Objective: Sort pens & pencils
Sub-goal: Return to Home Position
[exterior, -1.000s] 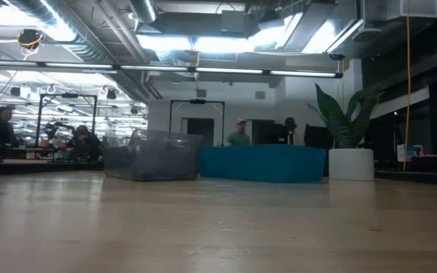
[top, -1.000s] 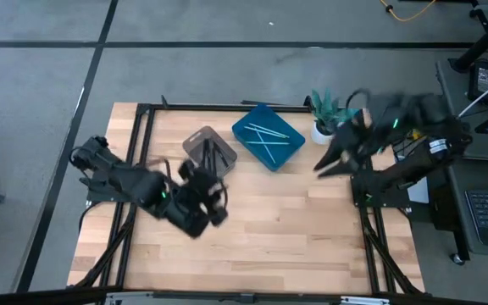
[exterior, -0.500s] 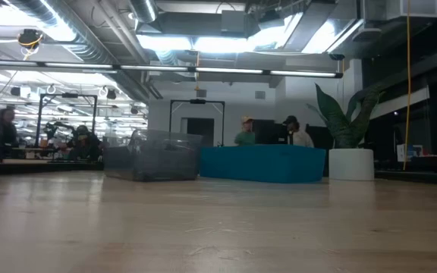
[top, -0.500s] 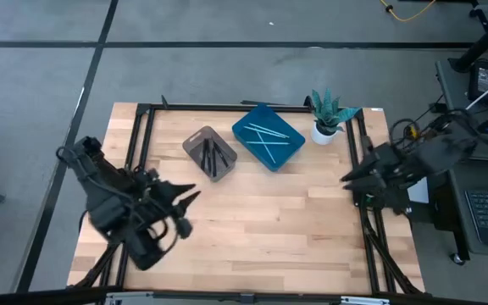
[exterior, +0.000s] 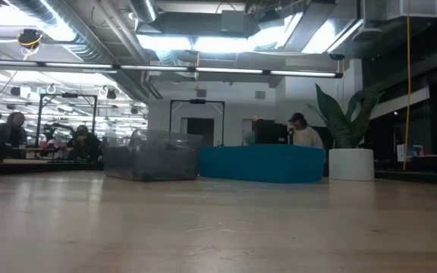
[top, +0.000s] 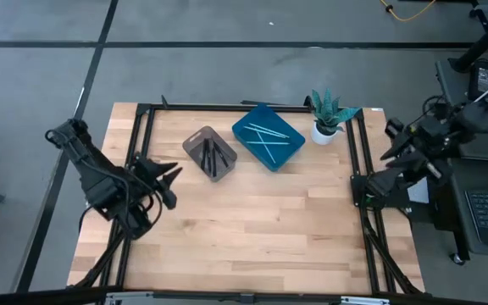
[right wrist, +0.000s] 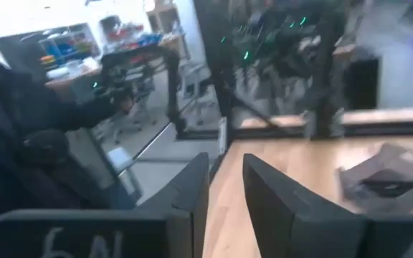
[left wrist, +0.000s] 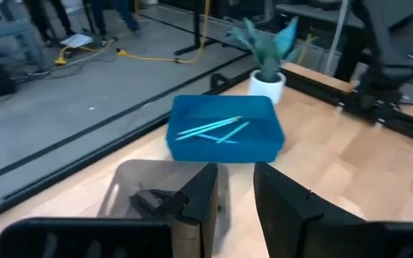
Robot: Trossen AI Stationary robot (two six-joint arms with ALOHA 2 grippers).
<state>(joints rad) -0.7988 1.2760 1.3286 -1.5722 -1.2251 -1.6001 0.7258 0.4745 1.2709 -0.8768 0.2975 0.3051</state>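
Observation:
Several black sticks [top: 211, 158] lie in a grey bin [top: 200, 141] at the table's far middle. Several light blue sticks [top: 268, 135] lie crossed in a blue bin [top: 252, 124] beside it. In the left wrist view the blue sticks [left wrist: 214, 129] show ahead and the black ones [left wrist: 153, 201] lie nearer. My left gripper [top: 166, 174] hovers open at the table's left, pointing toward the bins, its fingers [left wrist: 203, 201] bare. My right gripper [top: 390, 142] hangs open past the table's right edge, with nothing between its fingers [right wrist: 192, 193].
A small potted plant [top: 324, 114] stands at the far right beside the blue bin. A black metal frame [top: 146, 119] runs along the table's far, left and right sides. People show in the room beyond the table in the low view. Bare wood [top: 269, 220] lies in front of the bins.
My left gripper has drawn back from beside the grey bin toward the table's left edge. My right gripper has swung away from the plant, out past the table's right edge. The bins and sticks have not moved.

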